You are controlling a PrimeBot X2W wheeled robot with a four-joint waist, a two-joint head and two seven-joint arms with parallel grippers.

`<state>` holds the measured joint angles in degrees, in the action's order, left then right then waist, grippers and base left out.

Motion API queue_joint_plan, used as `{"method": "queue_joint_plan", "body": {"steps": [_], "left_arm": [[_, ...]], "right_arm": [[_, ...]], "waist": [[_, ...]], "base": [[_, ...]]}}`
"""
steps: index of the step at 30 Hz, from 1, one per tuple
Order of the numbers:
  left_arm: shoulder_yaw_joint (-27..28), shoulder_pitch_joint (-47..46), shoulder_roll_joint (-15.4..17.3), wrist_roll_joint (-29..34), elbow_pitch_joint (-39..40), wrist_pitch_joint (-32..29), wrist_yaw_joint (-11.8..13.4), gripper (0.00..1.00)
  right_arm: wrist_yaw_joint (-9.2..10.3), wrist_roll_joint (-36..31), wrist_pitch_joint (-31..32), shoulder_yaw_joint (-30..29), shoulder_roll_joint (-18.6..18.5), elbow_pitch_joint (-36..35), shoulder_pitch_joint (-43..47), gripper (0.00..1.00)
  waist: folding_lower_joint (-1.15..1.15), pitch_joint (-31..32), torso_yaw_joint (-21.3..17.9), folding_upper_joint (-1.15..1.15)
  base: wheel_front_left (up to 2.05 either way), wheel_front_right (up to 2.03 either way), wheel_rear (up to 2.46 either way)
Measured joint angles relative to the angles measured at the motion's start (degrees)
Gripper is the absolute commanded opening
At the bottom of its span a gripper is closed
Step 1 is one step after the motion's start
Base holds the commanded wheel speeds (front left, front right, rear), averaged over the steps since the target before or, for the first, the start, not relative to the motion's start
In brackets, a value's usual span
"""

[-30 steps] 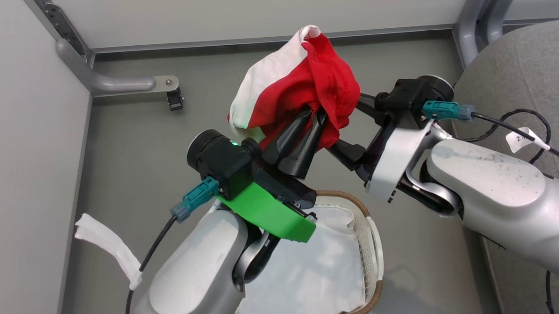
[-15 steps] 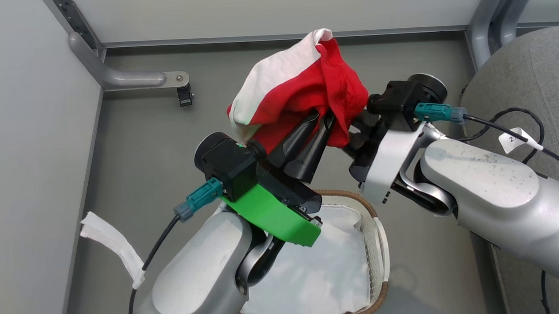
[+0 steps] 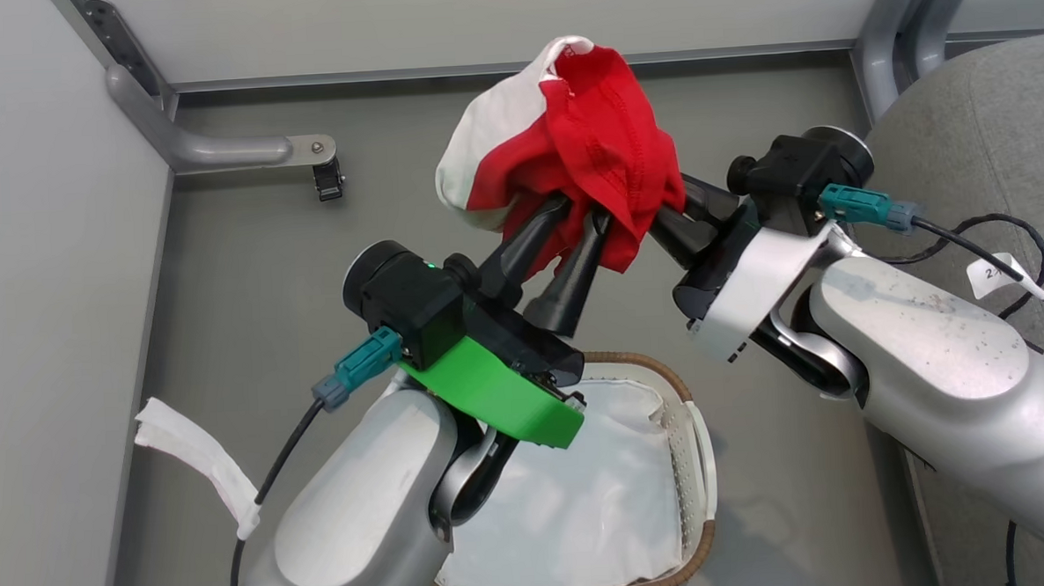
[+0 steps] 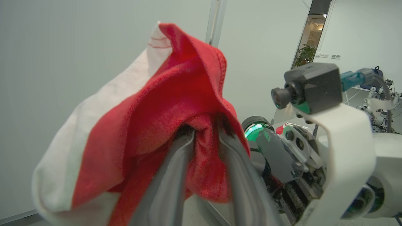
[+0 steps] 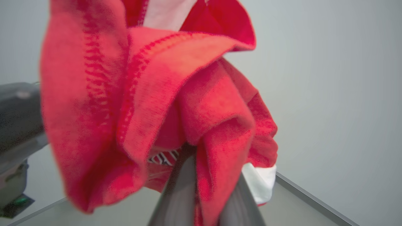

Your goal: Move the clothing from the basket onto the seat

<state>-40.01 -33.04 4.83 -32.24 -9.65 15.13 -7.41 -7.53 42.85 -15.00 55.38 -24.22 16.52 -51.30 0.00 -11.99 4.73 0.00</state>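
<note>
One clothing (image 3: 586,140) piece raised 12 o'clock of basket (image 3: 682,427); right gripper (image 3: 682,215) clamps it, left gripper (image 3: 576,224) parted; likely handover toward seat (image 3: 991,132), 3 o'clock.

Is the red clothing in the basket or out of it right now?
Out. The red clothing hangs bunched in the air, clear of the basket, where a white sheet lies.

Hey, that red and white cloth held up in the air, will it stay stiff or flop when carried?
Likely floppy: the red soft-fabric garment with a white panel bunches and droops in folds around the right claw. Probably light, since a small pinch holds it up. Loose ends may swing or snag.
</note>
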Motion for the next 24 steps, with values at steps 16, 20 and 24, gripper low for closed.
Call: {"method": "queue_joint_plan", "body": {"steps": [16,20,24], "left_arm": [[0.71,0.86,1.43,2.34,-3.53,0.02,0.0,1.0],[0.46,1.16,1.92,3.05,-3.68,0.02,0.0,1.0],[0.2,1.39,2.7,3.5,-3.8,0.02,0.0,1.0]], "right_arm": [[0.0,-5.44,0.01,-15.04,2.07,-3.24,9.79,0.0],[0.0,-6.37,0.01,-18.26,2.98,-4.48,12.71,0.0],[0.0,-7.24,0.01,-21.15,3.82,-5.72,15.57,0.0]], "waist": [[0.0,-0.25,-6.15,0.0],[0.0,-0.41,-9.13,0.0],[0.0,-0.55,-12.58,0.0]], "base": [[0.0,0.0,0.0],[0.0,0.0,0.0],[0.0,0.0,0.0]]}}
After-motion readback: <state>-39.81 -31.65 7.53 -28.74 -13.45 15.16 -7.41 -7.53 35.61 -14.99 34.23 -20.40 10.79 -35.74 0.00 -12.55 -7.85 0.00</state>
